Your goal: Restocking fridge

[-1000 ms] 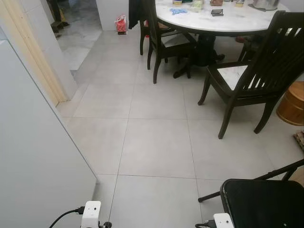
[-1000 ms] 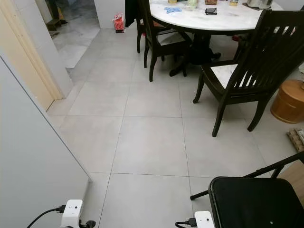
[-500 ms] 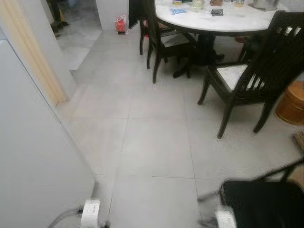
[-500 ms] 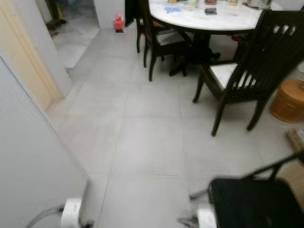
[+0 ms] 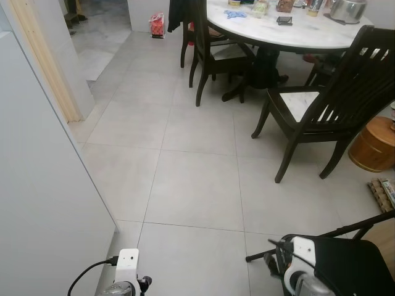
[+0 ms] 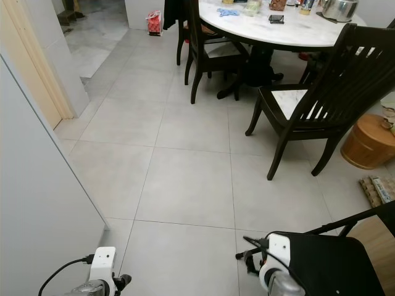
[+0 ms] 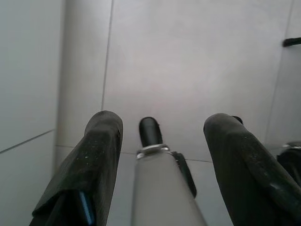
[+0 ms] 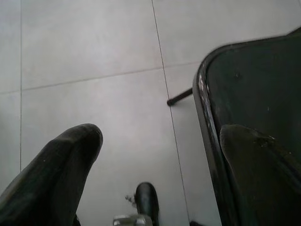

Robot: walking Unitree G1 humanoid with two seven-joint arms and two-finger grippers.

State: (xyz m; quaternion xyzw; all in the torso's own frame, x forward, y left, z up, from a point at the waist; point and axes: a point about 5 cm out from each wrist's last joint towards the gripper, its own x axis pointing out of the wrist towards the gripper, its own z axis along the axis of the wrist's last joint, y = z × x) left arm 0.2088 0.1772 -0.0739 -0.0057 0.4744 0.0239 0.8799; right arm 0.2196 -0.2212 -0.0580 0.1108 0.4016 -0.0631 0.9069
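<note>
— Fridge: can it be placed?

— Only by judgement. The tall white panel (image 5: 43,185) close along the robot's left side is taken to be it, but no door edge or handle can be made out.

— And the claws?

— The left gripper (image 7: 162,125) is held low over the floor tiles (image 5: 197,185), its fingers spread wide, with nothing held. The right gripper (image 8: 160,134) is likewise spread and empty, right at the rim of a black folding chair (image 5: 345,265).

— What could go wrong?

— The right arm could be caught on that seat if a turn is made to the right. The white panel could be scraped by the left arm. If the round table (image 5: 290,34) is approached for goods, the dark dining chair (image 5: 333,98) could be struck, since it stands out from the table.
</note>
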